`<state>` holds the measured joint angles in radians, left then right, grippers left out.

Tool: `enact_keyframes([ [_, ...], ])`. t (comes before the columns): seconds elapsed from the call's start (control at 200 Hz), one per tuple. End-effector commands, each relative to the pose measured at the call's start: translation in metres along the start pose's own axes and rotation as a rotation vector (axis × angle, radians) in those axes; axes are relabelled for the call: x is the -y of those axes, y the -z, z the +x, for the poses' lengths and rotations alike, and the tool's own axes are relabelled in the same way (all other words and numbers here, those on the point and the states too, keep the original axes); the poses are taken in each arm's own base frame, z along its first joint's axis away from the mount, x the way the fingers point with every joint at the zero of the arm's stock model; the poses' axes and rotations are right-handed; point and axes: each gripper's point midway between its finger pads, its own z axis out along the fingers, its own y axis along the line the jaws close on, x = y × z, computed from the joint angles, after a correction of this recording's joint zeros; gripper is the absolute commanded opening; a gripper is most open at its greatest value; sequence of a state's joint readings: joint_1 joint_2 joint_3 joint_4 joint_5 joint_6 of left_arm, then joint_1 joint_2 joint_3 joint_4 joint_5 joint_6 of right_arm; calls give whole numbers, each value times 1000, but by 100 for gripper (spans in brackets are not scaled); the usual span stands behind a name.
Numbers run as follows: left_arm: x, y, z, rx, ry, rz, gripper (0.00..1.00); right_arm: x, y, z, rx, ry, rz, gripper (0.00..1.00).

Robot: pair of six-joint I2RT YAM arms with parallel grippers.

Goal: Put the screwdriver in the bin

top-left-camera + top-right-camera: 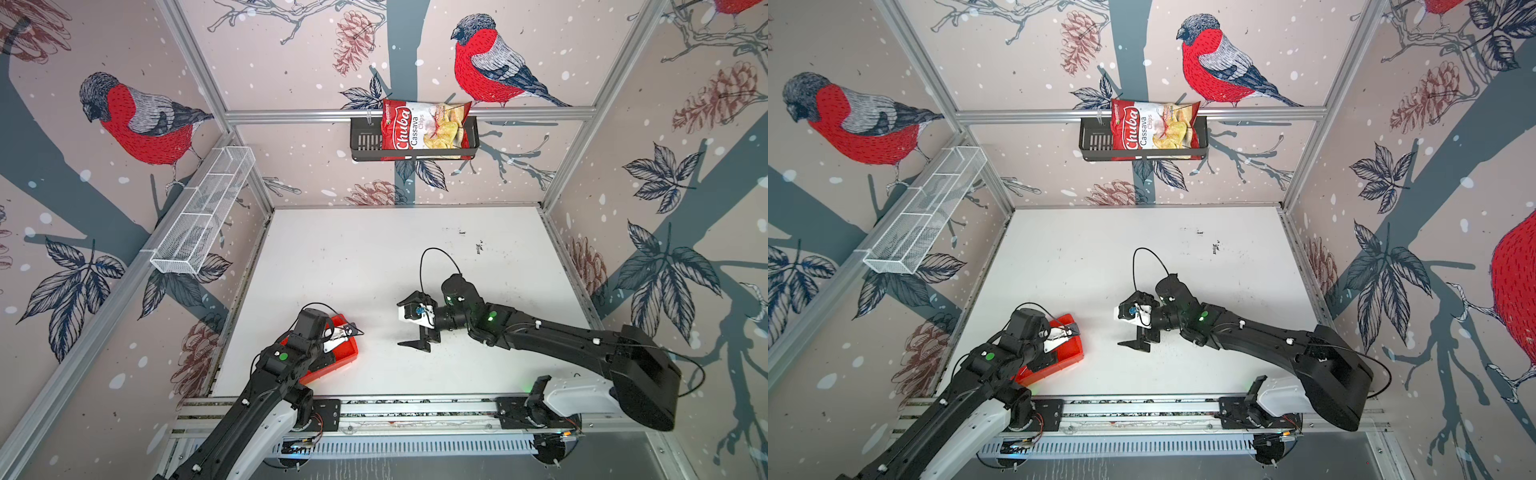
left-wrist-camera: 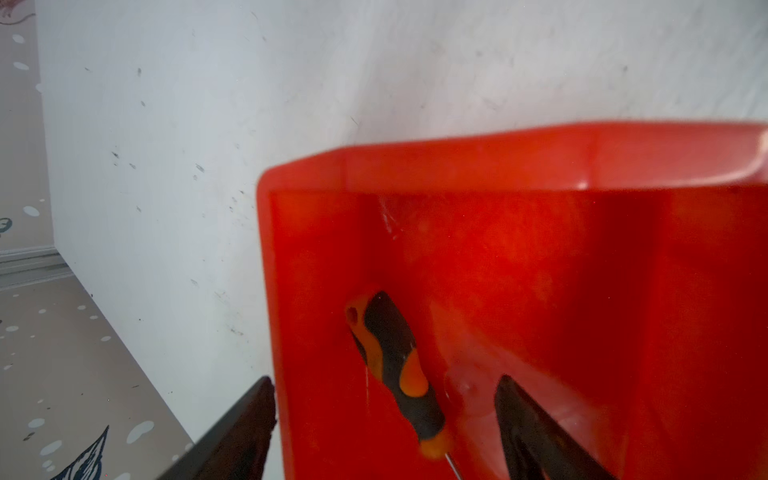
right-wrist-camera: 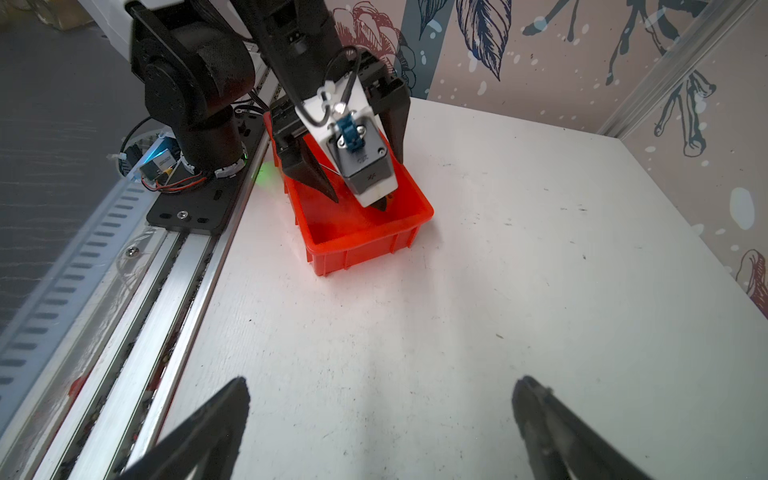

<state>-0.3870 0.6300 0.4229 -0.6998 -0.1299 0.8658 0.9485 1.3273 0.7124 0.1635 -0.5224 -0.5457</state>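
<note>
Screwdriver lies loose in the bin, under your left end effector, jaws spread. Placing looks done; withdrawal remains.

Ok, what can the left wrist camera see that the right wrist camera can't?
Left wrist only: the screwdriver up close, inside the bin, below the open left hand. Right wrist only: the left arm from outside, the rail, and the open right hand above the table. Both: the red bin and the white table.

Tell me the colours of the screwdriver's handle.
Black and orange; the screwdriver shows best in the left wrist view.
</note>
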Motion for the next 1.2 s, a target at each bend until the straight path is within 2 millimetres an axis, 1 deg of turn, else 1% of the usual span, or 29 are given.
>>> enact_keyframes([
  [0.0,-13,11,-21,80,43,-12,83,6,3,-7,30,-9,25,100],
  [0.145,-36,26,-52,208,71,-59,84,13,12,-11,56,-27,60,100],
  [0.225,-51,33,-74,306,110,-95,85,20,20,-14,82,-45,94,100],
  [0.275,-60,37,-87,365,142,-113,86,25,22,-12,89,-68,111,100],
  [0.295,-64,38,-91,384,159,-120,86,28,28,-17,108,-64,130,100],
  [0.33,-72,40,-99,420,189,-139,87,32,32,-18,118,-72,149,100],
  [0.455,-93,45,-117,511,271,-197,90,46,48,-12,134,-103,224,100],
  [0.595,-118,56,-132,621,358,-282,93,71,74,-1,173,-166,357,100],
  [0.691,-130,56,-142,669,417,-298,96,92,100,9,195,-200,493,100],
  [0.741,-137,55,-145,691,451,-315,96,102,115,15,212,-217,570,100],
  [0.791,-144,51,-144,701,489,-345,97,110,131,21,233,-237,648,100],
  [0.811,-151,53,-145,715,506,-373,96,113,138,22,243,-243,679,100],
  [0.851,-156,49,-142,713,540,-395,97,117,150,28,254,-255,734,100],
  [0.936,-173,47,-136,733,593,-500,97,126,176,40,283,-281,855,100],
  [1.001,-183,40,-126,720,639,-560,97,135,200,51,317,-319,974,99],
  [1.086,-193,30,-108,712,729,-606,97,144,231,72,335,-379,1140,99],
  [1.151,-198,23,-94,701,789,-647,97,147,248,91,311,-404,1239,100],
  [1.196,-198,17,-83,672,820,-674,97,147,259,103,294,-420,1302,99],
])
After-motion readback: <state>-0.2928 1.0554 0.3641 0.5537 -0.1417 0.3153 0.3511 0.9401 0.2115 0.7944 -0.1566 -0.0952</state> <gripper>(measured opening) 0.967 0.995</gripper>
